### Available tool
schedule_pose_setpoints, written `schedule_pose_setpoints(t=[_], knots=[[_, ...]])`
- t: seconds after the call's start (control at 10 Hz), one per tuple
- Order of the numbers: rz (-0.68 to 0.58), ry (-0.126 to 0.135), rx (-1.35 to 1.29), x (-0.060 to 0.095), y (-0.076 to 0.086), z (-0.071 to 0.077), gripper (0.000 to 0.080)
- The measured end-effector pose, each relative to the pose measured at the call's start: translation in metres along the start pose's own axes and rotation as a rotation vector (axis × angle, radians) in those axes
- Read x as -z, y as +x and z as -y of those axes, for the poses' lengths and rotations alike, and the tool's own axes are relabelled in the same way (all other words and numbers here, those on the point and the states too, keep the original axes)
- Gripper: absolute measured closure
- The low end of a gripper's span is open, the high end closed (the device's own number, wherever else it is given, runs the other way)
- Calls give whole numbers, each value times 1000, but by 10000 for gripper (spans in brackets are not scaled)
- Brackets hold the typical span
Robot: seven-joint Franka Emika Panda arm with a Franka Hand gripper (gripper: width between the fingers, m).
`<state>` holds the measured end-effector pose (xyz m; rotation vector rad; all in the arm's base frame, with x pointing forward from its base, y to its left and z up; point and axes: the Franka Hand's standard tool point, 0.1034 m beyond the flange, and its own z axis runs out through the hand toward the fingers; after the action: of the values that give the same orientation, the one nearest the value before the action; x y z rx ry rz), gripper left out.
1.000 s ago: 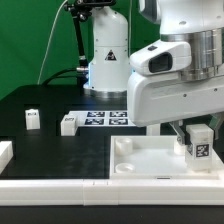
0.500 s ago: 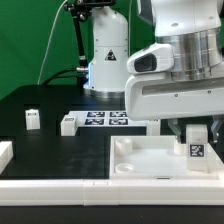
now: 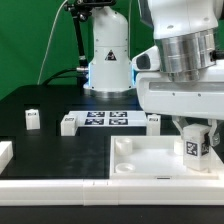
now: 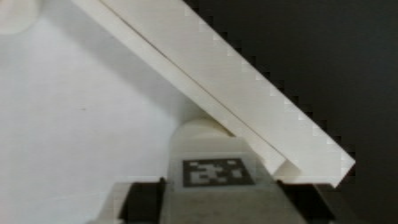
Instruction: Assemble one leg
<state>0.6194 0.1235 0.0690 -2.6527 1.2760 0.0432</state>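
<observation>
A: Wrist housing (image 3: 185, 95) swung toward the exterior view's left; leg (image 3: 196, 147) barely shifted.
B: Jaws clamped on leg, upright, tag facing camera, over the white panel's (image 3: 140, 165) near right corner.

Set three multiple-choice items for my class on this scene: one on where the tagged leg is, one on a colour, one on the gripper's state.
1. Where is the tagged leg?
A. lying on the marker board
B. over the white panel, at the exterior view's right
C. lying flat at the exterior view's far left

2. What colour is the table top?
A. black
B. red
C. yellow

3. How is the gripper?
A. open and empty
B. shut on the leg
C. shut on a cable

Answers:
1. B, since the leg stands upright over the panel near its right corner.
2. A, since the bare surface shows black.
3. B, since the gripper clamps the leg's sides in both views.
</observation>
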Motion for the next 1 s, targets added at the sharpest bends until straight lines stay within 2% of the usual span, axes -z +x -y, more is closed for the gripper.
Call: schedule_pose_setpoints(t=[0.3,0.4,0.5,0.6,0.7,0.8,1.0], knots=[[0,0,-47,0,0,1,505],[-2,2,51,1,2,1,326],[15,-18,85,2,-1,2,210],[18,-27,185,3,0,4,210],[22,-46,373,5,2,4,162],[8,-76,534,7,3,9,153],[8,-100,798,7,0,10,150]])
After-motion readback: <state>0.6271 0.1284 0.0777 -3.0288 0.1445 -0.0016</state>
